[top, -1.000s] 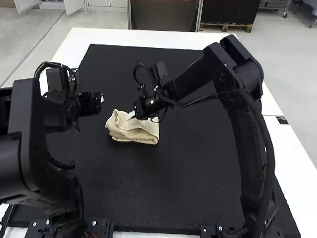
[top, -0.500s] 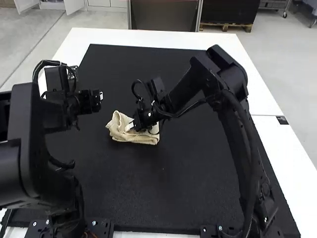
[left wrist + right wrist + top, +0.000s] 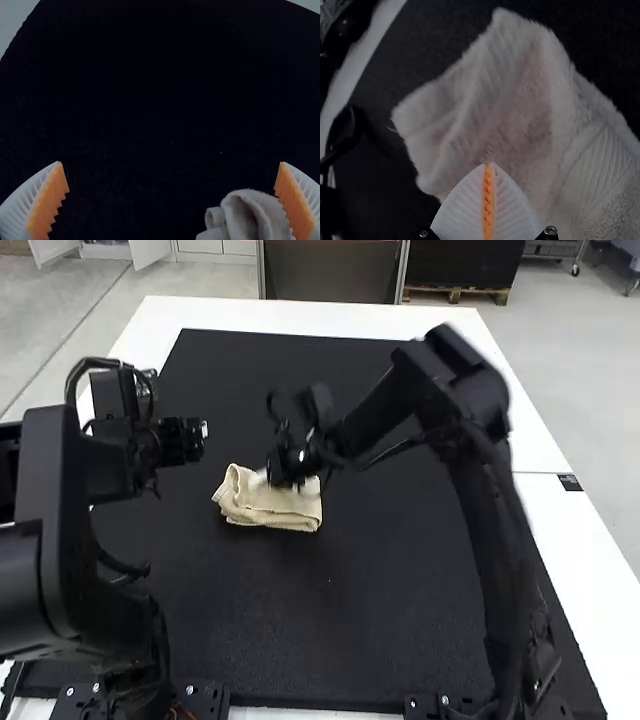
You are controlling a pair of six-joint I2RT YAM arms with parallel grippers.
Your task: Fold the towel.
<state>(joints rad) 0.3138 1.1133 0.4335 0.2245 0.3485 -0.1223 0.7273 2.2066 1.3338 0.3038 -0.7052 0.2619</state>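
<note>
1. Since the earlier frame, the right arm's black, jointed elbow [image 3: 455, 390] has shifted a little up and to the right in the high view, and the gripper [image 3: 258, 481] at its end has drawn slightly back; the cream terry towel [image 3: 285, 510] lies almost as it did.
2. The towel makes a small, low, compact bundle, partly folded in layers, with a rounded, curled end toward the left arm. The left wrist view shows that curl as soft, open loops.
3. Up close, its surface is fluffy pile with fuzzy edges, crossed by a flatter, finely ribbed band [image 3: 597, 165]; creases run toward a blunt corner.
4. It rests near the middle of a matte black mat [image 3: 330, 640], laid over a smooth white table [image 3: 585, 570].
5. The right gripper's white, ribbed fingers are pressed together, orange pads meeting, over the towel; whether they touch it, I cannot tell.
6. The left gripper [image 3: 203, 430] stands wide apart, holding nothing, its toothed orange pads [image 3: 48, 202] facing each other.
</note>
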